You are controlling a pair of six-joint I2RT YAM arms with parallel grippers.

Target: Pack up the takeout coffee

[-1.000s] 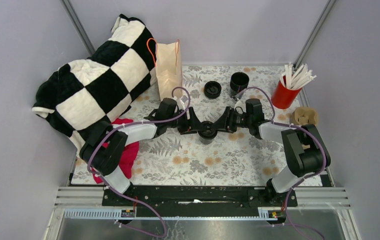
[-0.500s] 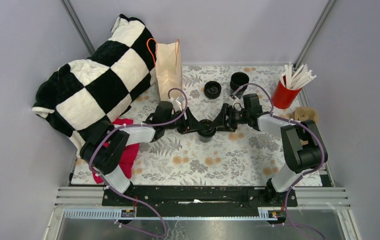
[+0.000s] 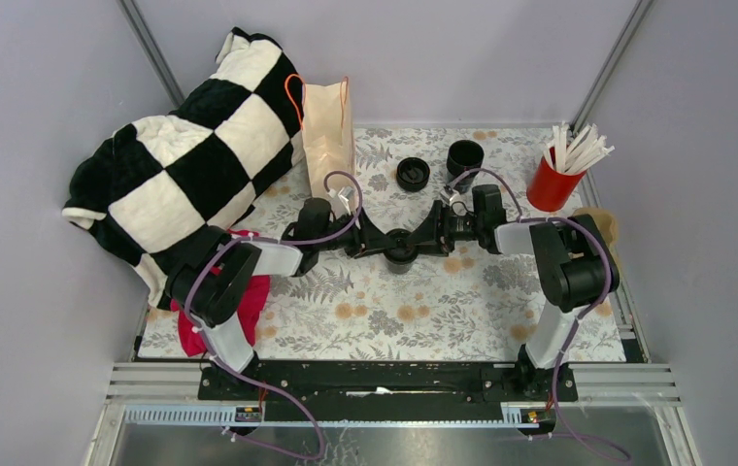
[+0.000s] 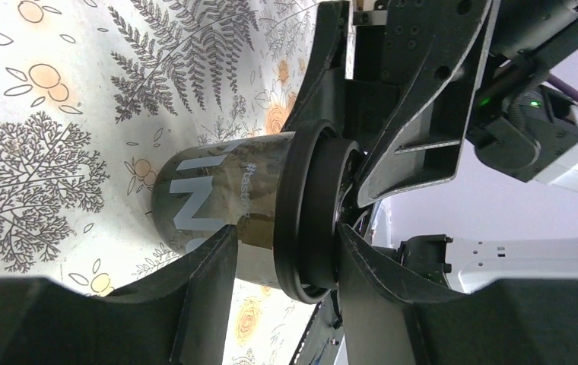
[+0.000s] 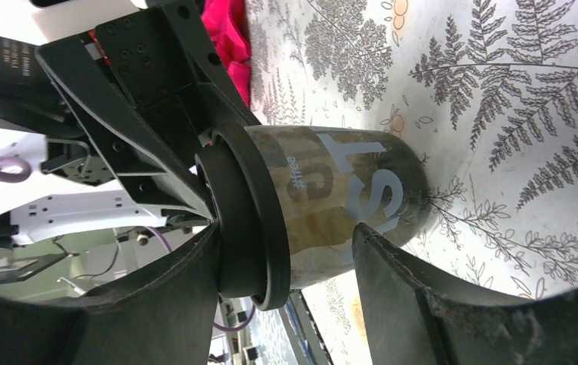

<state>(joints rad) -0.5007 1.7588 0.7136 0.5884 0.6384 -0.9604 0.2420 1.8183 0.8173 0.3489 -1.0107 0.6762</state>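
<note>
Glossy takeout coffee (image 4: 217, 201), matt lid (image 4: 309, 213)

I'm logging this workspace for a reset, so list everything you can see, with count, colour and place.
takeout coffee: one, black, lidded, centre
lid stack: one, black, behind the coffee
cup stack: one, black, right of the lids
red cup: one, far right, holds white sticks
paper bag: one, tan, back left
blanket: one, black-white checked, left
cloth: one, red, near left
cup carrier: one, tan, right edge, partly hidden
left end effector: one, black, left of coffee
right end effector: one, black, right of coffee
</note>
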